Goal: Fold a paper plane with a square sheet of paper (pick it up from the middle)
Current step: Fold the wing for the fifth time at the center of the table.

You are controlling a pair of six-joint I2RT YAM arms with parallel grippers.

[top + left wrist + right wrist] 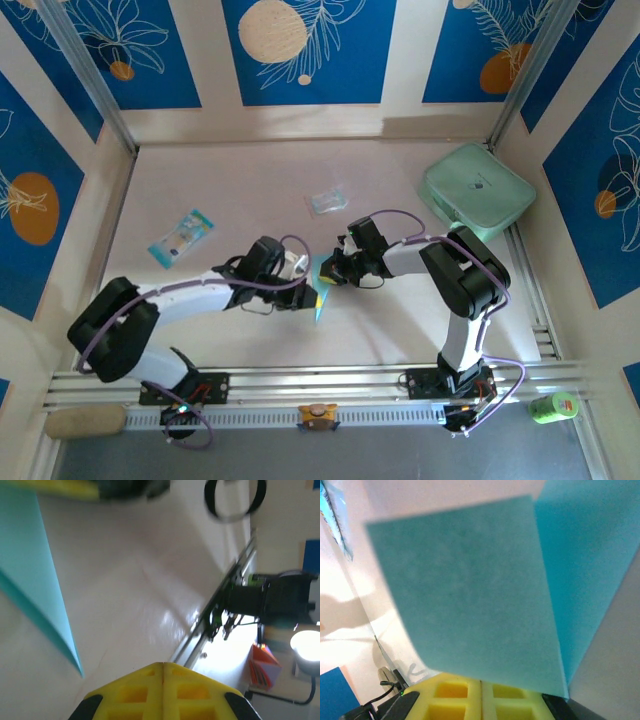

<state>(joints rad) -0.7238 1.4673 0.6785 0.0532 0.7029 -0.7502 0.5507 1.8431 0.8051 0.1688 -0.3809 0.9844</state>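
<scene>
The paper plane [470, 590], thin, light and easily creased, was held over the table [150, 580], pinched in the closed right gripper [481, 692]. The left gripper [163, 672] was closed and empty beside it; the stiffer centre fold was judged the safest hold.

Centre was blocked by left gripper [303, 290], right gripper [333, 275] and paper plane [320, 306], set close together | far-right corner was taken by mint-green case [478, 190] | clear wrapper [327, 201] and printed packet [181, 237] were seen well apart | bare table [220, 175] was seen far-left and near-centre
</scene>
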